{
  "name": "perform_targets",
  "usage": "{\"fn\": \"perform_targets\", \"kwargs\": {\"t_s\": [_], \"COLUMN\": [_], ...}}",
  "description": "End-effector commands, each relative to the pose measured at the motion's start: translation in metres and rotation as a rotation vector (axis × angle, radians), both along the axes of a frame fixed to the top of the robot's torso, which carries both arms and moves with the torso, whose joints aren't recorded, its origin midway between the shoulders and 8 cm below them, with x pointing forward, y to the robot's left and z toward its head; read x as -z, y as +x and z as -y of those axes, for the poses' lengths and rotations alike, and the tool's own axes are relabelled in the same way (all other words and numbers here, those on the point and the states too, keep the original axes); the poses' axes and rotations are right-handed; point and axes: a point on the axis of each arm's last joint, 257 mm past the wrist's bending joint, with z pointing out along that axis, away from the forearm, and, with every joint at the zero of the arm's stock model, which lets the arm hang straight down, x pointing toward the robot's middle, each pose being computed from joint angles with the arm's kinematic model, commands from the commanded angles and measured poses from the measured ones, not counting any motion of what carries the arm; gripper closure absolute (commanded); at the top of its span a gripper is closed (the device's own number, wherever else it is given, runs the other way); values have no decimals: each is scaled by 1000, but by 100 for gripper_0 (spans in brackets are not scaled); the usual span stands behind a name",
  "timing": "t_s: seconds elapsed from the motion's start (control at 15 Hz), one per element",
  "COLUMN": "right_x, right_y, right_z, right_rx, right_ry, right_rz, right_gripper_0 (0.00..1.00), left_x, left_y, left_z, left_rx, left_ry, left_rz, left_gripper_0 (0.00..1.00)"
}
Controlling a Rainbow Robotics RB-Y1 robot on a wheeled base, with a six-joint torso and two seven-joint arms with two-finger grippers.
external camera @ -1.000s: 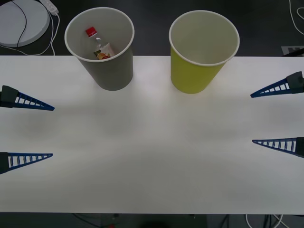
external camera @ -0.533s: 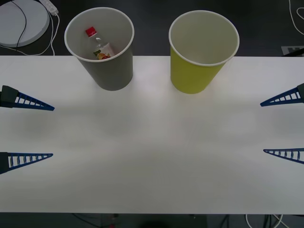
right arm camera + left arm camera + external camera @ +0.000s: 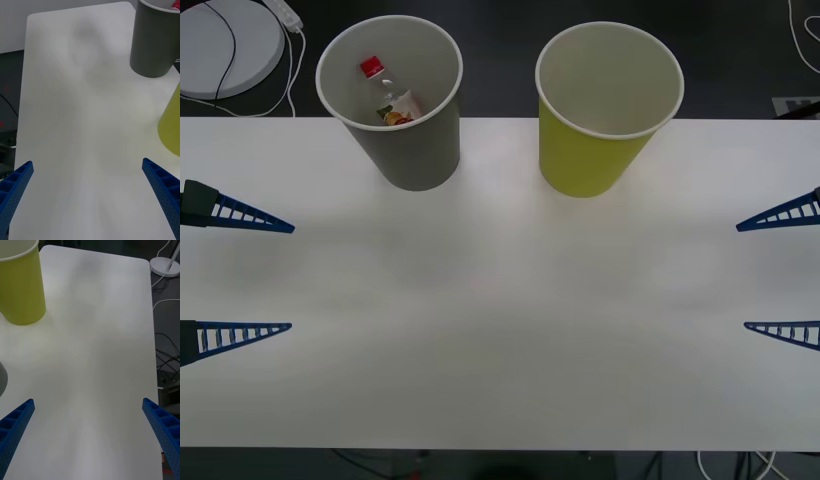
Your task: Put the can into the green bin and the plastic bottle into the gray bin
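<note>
Blue ribbed fingers of the right hand (image 3: pixel 780 274) spread wide at the desk's (image 3: pixel 500 300) right edge, holding nothing. At the left edge the left hand (image 3: pixel 288 277) is equally wide and empty. Along the far edge stand the green bin (image 3: pixel 605 105) and the gray bin (image 3: pixel 392 100), the plastic bottle (image 3: pixel 390 95) lying inside the gray one.

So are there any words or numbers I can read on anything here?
None can be read.
The plastic bottle inside the gray bin has a white, red and yellow label, too small to read.
The green bin is plain, with no print.
</note>
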Motion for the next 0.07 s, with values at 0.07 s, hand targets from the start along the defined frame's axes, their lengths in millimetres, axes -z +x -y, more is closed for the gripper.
{"fn": "perform_targets", "kwargs": {"t_s": [0.07], "right_x": [1], "right_y": [0], "right_z": [0], "right_rx": [1], "right_ry": [0], "right_rz": [-2], "right_gripper_0": [0], "left_x": [0], "left_y": [0], "left_z": [0], "left_rx": [0], "left_ry": [0], "left_rz": [0], "left_gripper_0": [0]}}
